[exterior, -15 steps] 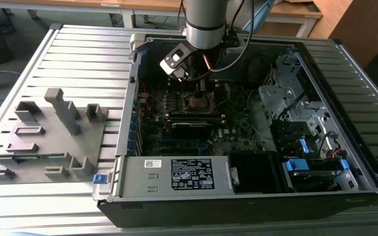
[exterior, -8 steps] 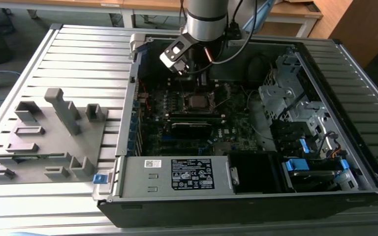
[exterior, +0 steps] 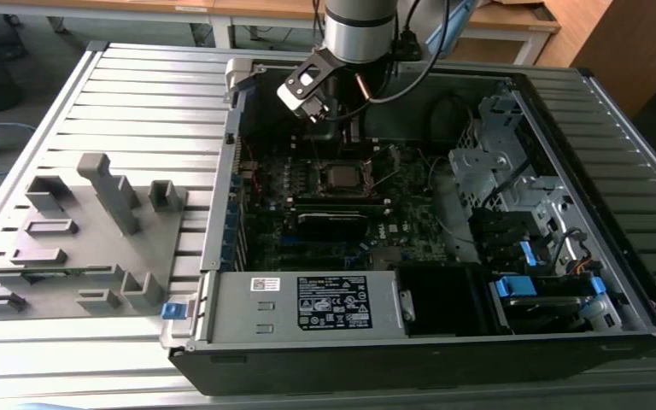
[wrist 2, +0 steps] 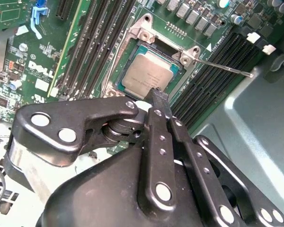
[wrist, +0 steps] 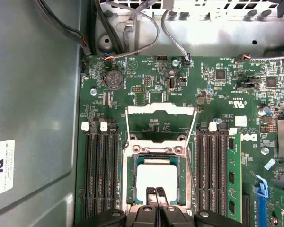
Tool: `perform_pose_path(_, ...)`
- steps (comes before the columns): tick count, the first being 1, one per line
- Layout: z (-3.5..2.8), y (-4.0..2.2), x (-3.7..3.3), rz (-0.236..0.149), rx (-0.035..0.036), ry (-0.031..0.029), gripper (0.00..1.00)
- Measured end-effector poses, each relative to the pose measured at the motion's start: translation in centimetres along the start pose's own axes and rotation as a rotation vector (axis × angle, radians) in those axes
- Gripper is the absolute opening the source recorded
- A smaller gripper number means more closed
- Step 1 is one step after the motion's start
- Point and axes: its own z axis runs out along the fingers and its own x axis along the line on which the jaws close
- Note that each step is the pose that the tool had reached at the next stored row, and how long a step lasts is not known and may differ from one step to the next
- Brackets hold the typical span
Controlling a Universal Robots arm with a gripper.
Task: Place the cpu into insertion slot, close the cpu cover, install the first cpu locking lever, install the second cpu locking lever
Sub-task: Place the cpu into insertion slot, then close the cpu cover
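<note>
The cpu, a flat square chip with a dull metallic top, lies in the insertion slot on the green motherboard; it also shows in the second wrist view. The cpu cover, a silver frame with a square window, stands swung up and open beyond the slot. A thin wire locking lever sticks out unlatched beside the socket. My gripper hovers over the chip's near edge, black fingertips pressed together and nothing seen between them; its tips overlap the chip's rim. In the exterior view the gripper hangs above the socket.
The motherboard sits inside an open computer case on a slatted table. Memory slots flank the socket on both sides. Loose cables run beyond the board. A grey fixture stands at the exterior view's left.
</note>
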Motion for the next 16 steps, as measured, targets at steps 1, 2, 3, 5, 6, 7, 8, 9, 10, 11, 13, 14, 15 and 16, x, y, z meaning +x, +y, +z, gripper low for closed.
perform_pose_path(1,0.00,0.00,0.00,0.000,0.0000,-0.0001,0.10)
perform_pose_path(2,0.00,0.00,0.00,0.000,0.0000,-0.0002,0.10)
perform_pose_path(3,-0.01,0.00,0.00,0.000,0.0001,-0.0003,0.10)
perform_pose_path(5,-0.01,0.00,0.00,0.000,0.0001,-0.0004,0.10)
perform_pose_path(6,-0.03,0.00,0.00,0.000,0.0002,-0.0005,0.10)
perform_pose_path(7,-0.09,0.00,0.00,0.000,0.0004,-0.0008,0.10)
perform_pose_path(8,-0.18,0.01,0.00,0.000,0.0003,-0.0006,0.10)
perform_pose_path(9,-0.29,0.02,0.00,0.000,0.0001,-0.0004,0.10)
perform_pose_path(10,-0.40,0.02,0.00,0.000,0.0001,-0.0004,0.10)
perform_pose_path(11,-0.43,0.02,0.01,0.000,0.0000,-0.0003,0.10)
perform_pose_path(13,-0.43,0.02,0.01,0.000,0.0000,-0.0003,0.10)
perform_pose_path(14,-0.47,0.03,0.01,0.000,0.0001,-0.0004,0.10)
perform_pose_path(15,-0.51,0.03,0.01,0.000,0.0001,-0.0004,0.10)
perform_pose_path(16,-0.51,0.03,0.01,0.000,0.0001,-0.0004,0.10)
